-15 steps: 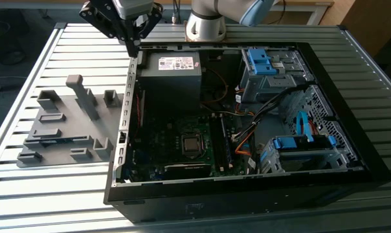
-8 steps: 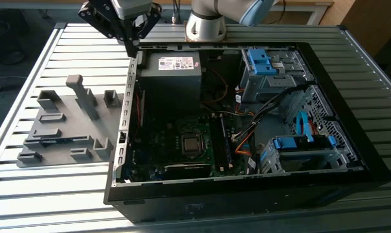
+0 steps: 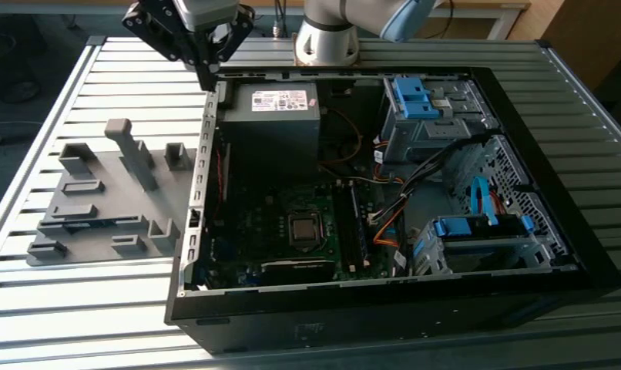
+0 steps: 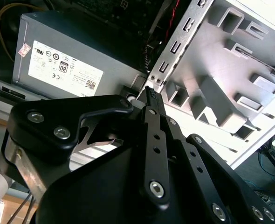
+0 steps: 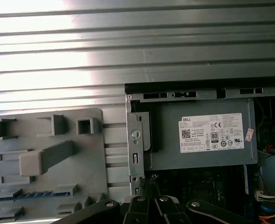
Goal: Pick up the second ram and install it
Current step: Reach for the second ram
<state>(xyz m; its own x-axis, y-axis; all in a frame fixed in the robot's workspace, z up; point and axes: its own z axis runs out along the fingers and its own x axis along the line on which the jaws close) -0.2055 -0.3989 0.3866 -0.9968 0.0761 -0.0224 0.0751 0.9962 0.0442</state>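
The second ram [image 3: 89, 224] is a thin dark stick with a bluish edge. It lies in a slot of the grey holder plate [image 3: 105, 173] on the table, at the exterior view's left of the open computer case [image 3: 393, 301]. The first wrist view shows the ram [image 5: 32, 195] in that slot too. My gripper [image 3: 206, 79] hangs above the case's rear corner, between the holder and the grey power supply [image 3: 280, 100]. Its fingers [image 4: 149, 100] are pressed together with nothing between them. The fingertips [image 5: 149, 181] point down by the case's edge.
The case lies on its side on a slatted metal table [image 3: 321, 339]. Inside are the motherboard [image 3: 290, 231] with memory slots [image 3: 357, 223], blue drive cages [image 3: 434, 108] and loose cables. An upright grey post [image 3: 135, 150] rises from the holder. The arm's base [image 3: 326, 38] stands behind the case.
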